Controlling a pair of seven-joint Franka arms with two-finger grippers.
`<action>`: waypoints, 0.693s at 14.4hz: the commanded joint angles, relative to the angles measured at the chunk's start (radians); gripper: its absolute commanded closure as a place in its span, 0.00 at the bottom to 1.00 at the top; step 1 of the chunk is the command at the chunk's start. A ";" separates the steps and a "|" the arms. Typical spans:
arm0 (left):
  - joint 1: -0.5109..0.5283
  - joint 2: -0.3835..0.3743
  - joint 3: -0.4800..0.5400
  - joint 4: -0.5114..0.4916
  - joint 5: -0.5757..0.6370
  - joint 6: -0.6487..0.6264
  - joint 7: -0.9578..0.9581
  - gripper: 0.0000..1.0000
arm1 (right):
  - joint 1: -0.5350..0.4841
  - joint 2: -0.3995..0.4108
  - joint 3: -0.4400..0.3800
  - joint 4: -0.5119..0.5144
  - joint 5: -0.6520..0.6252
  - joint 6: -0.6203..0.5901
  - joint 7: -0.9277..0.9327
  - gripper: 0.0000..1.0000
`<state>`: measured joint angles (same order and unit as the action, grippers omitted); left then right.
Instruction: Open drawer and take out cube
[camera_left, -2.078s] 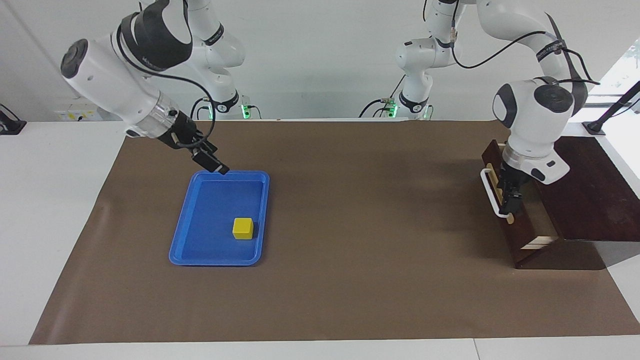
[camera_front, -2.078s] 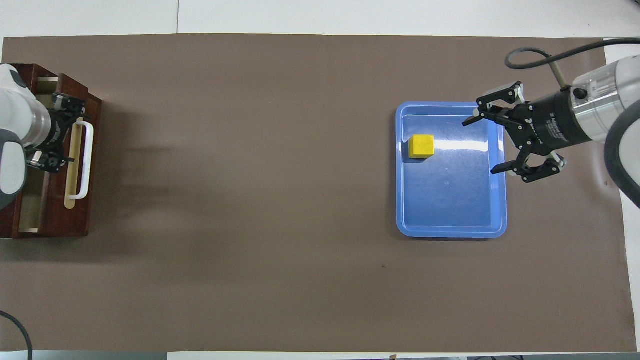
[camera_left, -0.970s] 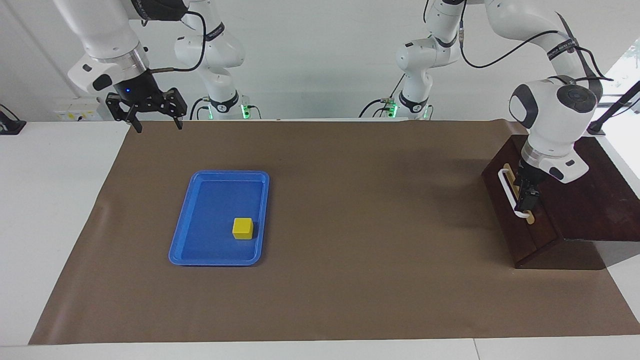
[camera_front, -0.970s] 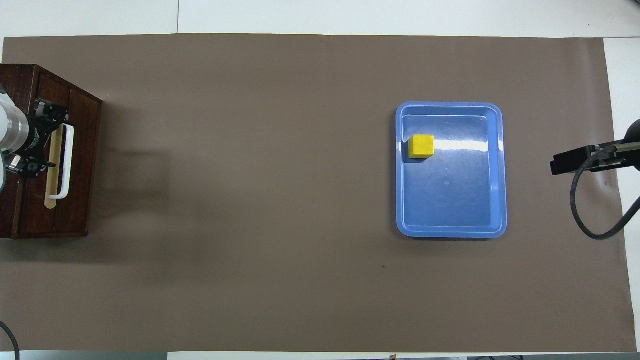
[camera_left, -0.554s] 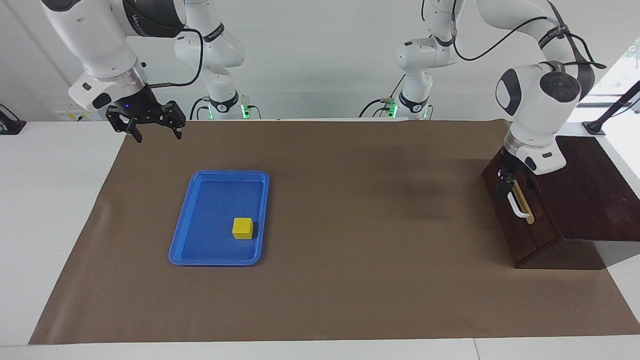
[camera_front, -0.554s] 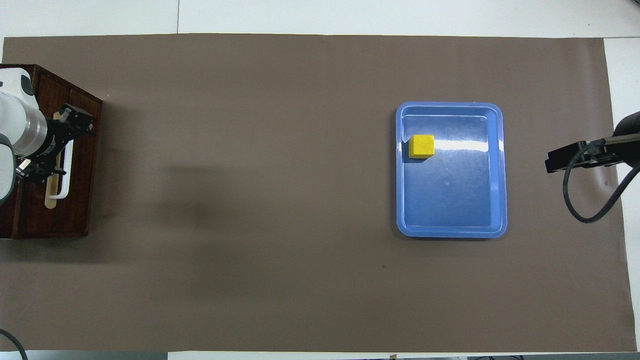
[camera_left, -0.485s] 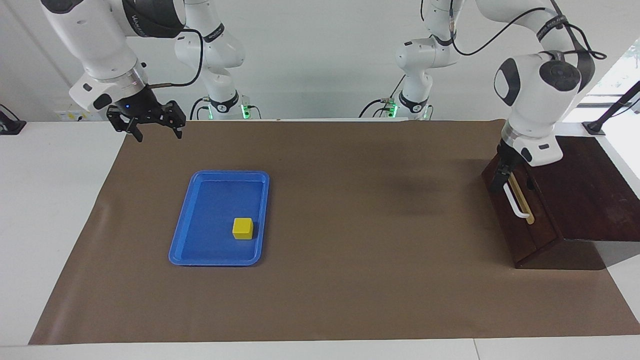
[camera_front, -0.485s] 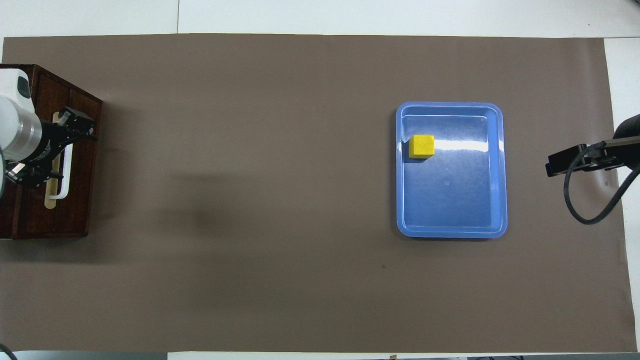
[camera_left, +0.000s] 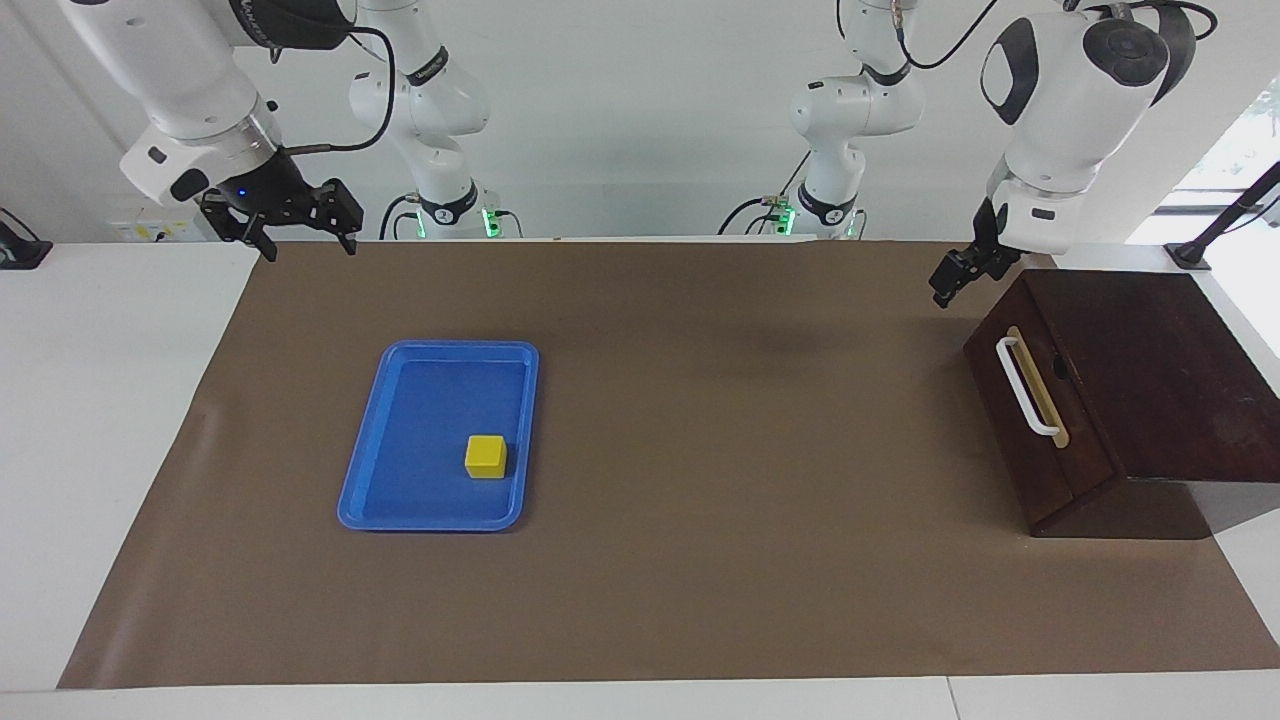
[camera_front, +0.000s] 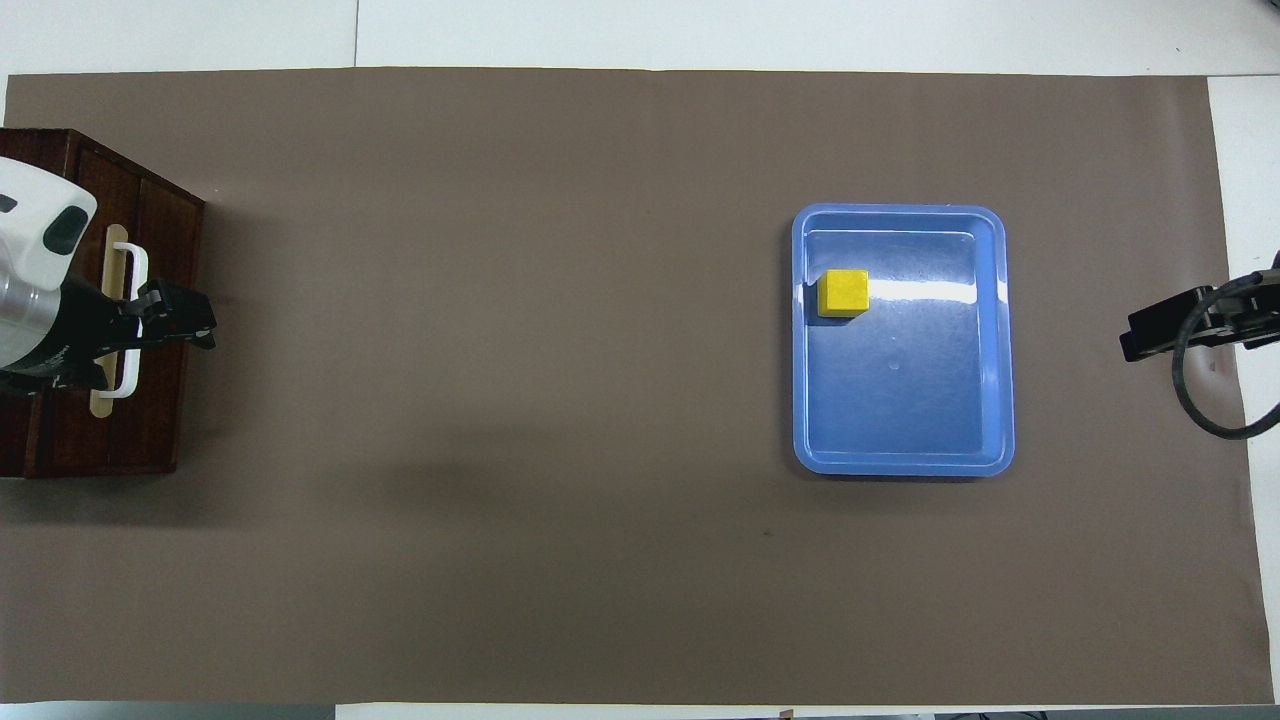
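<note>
The dark brown drawer is shut in its cabinet at the left arm's end of the table, and its white handle is free. It also shows in the overhead view. The yellow cube lies in the blue tray, also seen from overhead, cube and tray. My left gripper is empty, up in the air over the drawer's front edge, clear of the handle. My right gripper is open and empty, raised over the mat's edge beside the tray.
A brown mat covers the table. The cabinet's dark top is flat and level. Both arm bases stand at the robots' edge. A dark cable hangs from the right arm.
The drawer was open and is now pushed shut. My left gripper left the handle and rose away from it. My right gripper drew back from the tray and rose; the cube stayed put.
</note>
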<state>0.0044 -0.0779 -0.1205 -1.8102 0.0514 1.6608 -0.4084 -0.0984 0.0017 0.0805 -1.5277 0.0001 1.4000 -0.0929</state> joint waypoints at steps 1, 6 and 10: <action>0.003 0.075 0.008 0.086 -0.040 -0.078 0.124 0.00 | -0.015 0.001 0.010 -0.006 -0.022 -0.009 -0.025 0.00; 0.028 0.122 -0.039 0.147 -0.044 -0.098 0.152 0.00 | -0.014 -0.037 0.010 -0.066 -0.023 0.025 -0.024 0.00; 0.016 0.121 -0.034 0.170 -0.044 -0.113 0.154 0.00 | 0.003 -0.035 0.010 -0.066 -0.065 0.050 -0.022 0.00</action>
<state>0.0130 0.0349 -0.1504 -1.6761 0.0218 1.5853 -0.2727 -0.0966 -0.0076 0.0831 -1.5578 -0.0338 1.4228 -0.0930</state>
